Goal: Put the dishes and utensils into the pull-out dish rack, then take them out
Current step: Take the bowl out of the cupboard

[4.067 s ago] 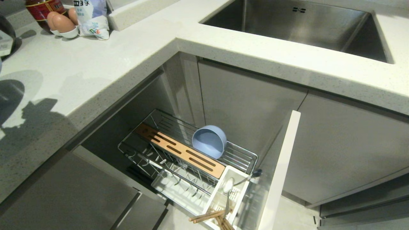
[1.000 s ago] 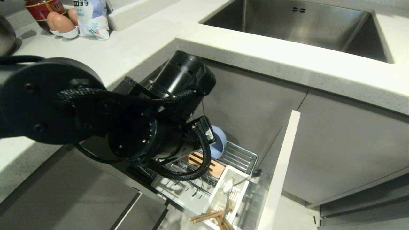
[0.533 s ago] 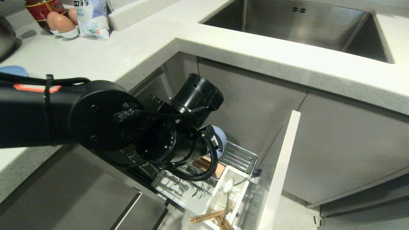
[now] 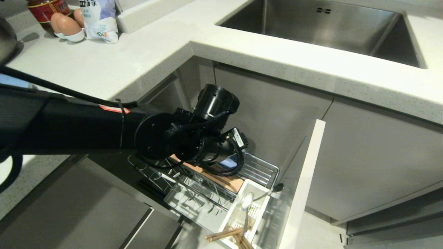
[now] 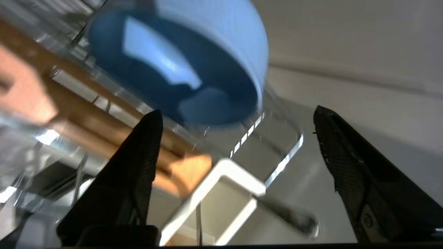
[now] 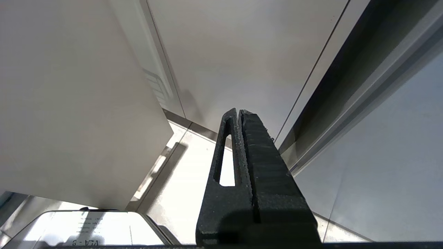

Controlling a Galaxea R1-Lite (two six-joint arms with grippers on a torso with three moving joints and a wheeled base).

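Pull-out chrome wire dish rack (image 4: 258, 169) with slotted wooden strip, landmark. Black left arm reaches in from the left, wrist low over the rack's wooden strip; left gripper (image 5: 238, 145) spread wide, nothing between its fingers. Pale blue round deep matte bowl (image 5: 180, 65) stands on edge in the rack just beyond the gripper, hollow facing it. Silver metal spoon (image 4: 250, 200) and light-brown wooden chopsticks (image 4: 225, 235) stand in the rack's white caddy. Right gripper (image 6: 238, 114) pressed together, away from the rack.

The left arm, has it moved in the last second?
Yes. The left arm has pushed farther right and down, toward the pull-out dish rack under the unmoved countertop.
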